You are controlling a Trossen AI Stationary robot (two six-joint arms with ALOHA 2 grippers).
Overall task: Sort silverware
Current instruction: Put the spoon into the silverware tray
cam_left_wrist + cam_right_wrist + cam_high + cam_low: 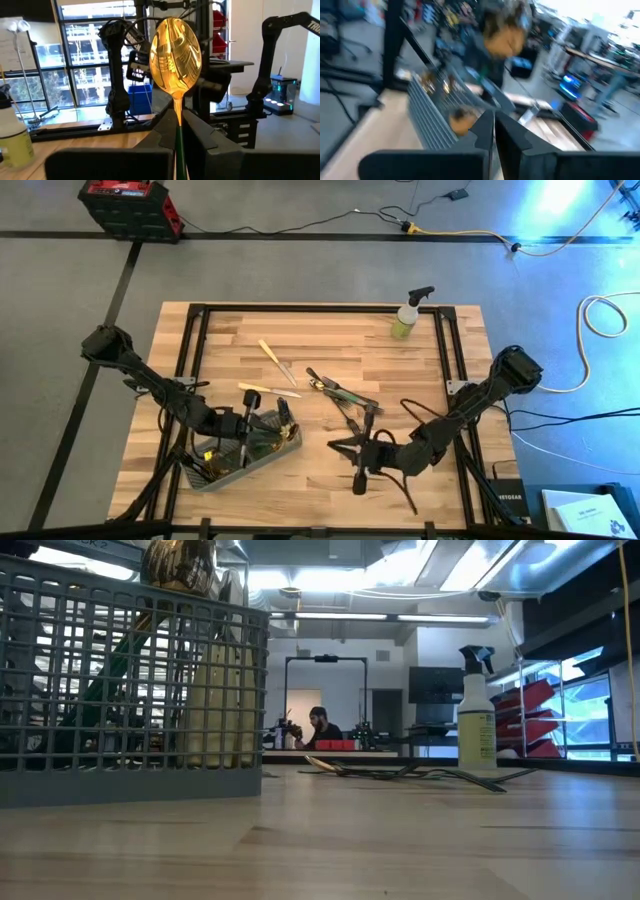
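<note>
My left gripper (179, 145) is over the grey wire-mesh caddy (245, 452), shut on a spoon with a gold head (175, 55) and a green handle. The caddy (130, 680) holds several pieces standing upright. Loose silverware lies flat on the table: a cream-handled knife (277, 363), another cream-handled piece (268, 390) and a pile of dark and green ones (340, 392), also in the low view (400, 772). My right gripper (493, 135) is right of the caddy, near the table's near edge (350, 450), with its fingers together. I cannot tell whether anything is between them. My left gripper pinches the spoon's green handle (179, 150) between its two fingers, just behind the neck. The fingers come level from the table's left side and the spoon lies along them. Its gold head sticks out past the fingertips, lifted clear.
A yellow-green spray bottle (413, 315) stands near the table's far right corner, also in the low view (477, 715). A black frame runs around the tabletop (300, 310). A person sits far back in the room (320, 727). Bare wood lies between caddy and right arm.
</note>
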